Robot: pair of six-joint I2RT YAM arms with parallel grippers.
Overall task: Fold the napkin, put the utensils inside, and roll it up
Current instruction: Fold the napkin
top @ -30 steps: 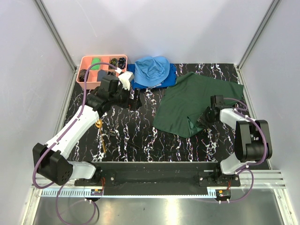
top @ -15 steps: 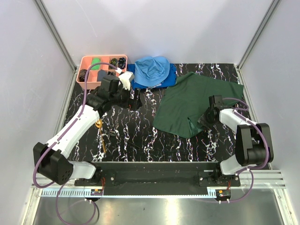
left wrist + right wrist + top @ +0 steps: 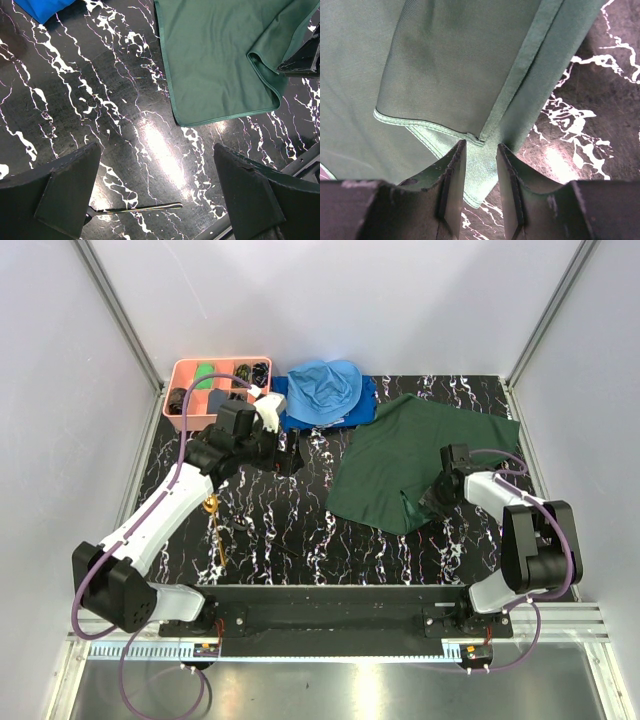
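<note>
- I'm looking at the napkin [image 3: 400,465], which is lying on the right half of the table [image 3: 300,530]. It is spread mostly flat, with its near corner turned back over itself in a small flap.
- The right gripper [image 3: 432,502] is sitting low at that flap, on the napkin's near right edge.
- On the right wrist view, the fingers [image 3: 452,170] are drawn almost together, leaving only a thin slot. The flap's hem is running right up to the tips. I can't tell whether cloth is actually pinched in there.
- The left gripper [image 3: 290,455] is hanging over bare table left of the napkin, with its jaws spread wide and nothing between them.
- The utensils [image 3: 218,540] are lying on the left side beside the left forearm, well apart from the napkin. The left wrist camera is catching one slim gold handle [image 3: 145,207] on the marble.
- At the back, a light blue cloth [image 3: 325,388] is resting on a royal-blue cloth [image 3: 365,405], and a pink tray [image 3: 180,375] is sitting in the far left corner.
</note>
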